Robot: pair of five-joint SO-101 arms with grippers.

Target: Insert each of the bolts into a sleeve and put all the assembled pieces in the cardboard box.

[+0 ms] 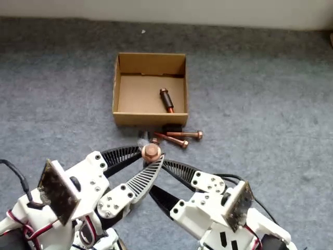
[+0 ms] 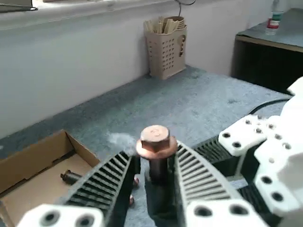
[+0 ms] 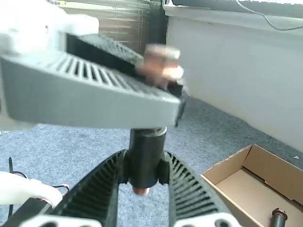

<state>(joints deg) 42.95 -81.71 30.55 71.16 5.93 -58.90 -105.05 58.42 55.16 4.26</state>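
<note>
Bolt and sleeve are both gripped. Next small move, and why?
Probably open the left gripper: the bolt looks seated in the sleeve, its tip showing below, and the right gripper holds the sleeve, ready to carry to the cardboard box.

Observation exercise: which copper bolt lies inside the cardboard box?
The sleeved bolt lying alone in the cardboard box; three bare bolts lie outside, the held bolt stands upright.

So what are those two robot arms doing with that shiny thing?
The left gripper holds a copper bolt with a hexagonal head, while the right gripper grips the black cylindrical sleeve around its shaft. One finished piece lies in the brown cardboard box. Three more copper bolts lie on the grey carpet in front of it.
</note>
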